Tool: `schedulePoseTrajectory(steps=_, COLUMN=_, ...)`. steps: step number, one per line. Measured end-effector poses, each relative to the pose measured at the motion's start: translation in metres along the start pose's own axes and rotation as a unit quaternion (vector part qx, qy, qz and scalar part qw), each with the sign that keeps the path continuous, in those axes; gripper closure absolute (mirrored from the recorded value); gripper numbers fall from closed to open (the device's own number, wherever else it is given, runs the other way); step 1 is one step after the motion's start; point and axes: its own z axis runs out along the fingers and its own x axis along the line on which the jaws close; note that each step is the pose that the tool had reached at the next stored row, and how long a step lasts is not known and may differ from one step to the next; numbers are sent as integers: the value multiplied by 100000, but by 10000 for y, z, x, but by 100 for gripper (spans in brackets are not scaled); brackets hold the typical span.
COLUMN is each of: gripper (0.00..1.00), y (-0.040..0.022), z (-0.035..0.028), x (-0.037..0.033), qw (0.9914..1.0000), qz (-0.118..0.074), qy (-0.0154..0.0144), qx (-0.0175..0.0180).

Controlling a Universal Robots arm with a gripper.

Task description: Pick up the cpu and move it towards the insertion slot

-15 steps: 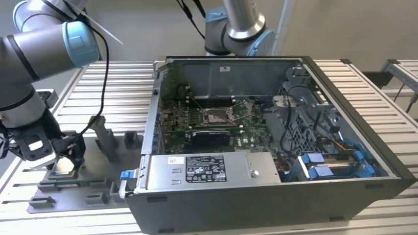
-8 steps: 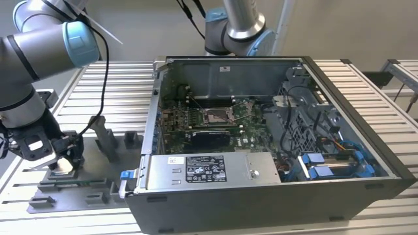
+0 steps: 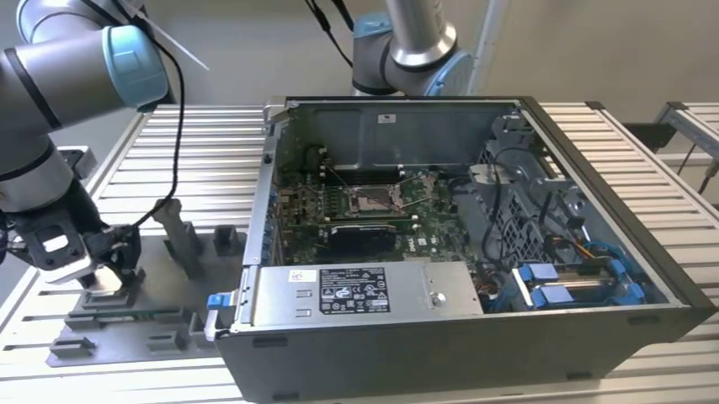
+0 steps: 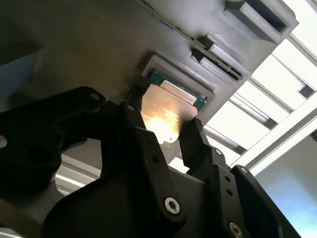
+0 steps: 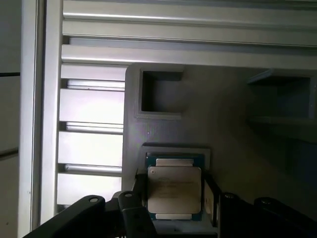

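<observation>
The end effector [image 4: 166,119] sits astride the cpu [image 5: 174,186], which lies silver face up in its pocket of the grey fixture plate [image 5: 223,124]. Whether it is clamped yet, I cannot tell. This looks like the pick-up step. The pocket walls fit closely, so lifting the chip out would call for a firm, level hold. The insertion slot [image 3: 372,199] lies well apart from the fixture plate, inside the computer case [image 3: 472,337].

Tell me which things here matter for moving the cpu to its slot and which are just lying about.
Job in hand: the cpu, seated in the grey fixture plate; the insertion slot inside the computer case; the tool, down at the cpu.
Lying about: power supply; blue drive brackets; second arm; slatted table.
</observation>
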Motion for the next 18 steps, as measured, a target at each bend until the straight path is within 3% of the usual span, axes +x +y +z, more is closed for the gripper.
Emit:
schedulePoseTrajectory(steps=4, gripper=100, y=5, z=-177, x=0, qw=100000, qz=0, qy=3, qx=0)
schedulePoseTrajectory(steps=14, gripper=100, y=8, z=-259, x=1, qw=100000, qz=3, qy=10, qx=32)
schedulePoseTrajectory(steps=18, gripper=100, y=13, z=-422, x=2, qw=100000, qz=6, qy=2, qx=27)
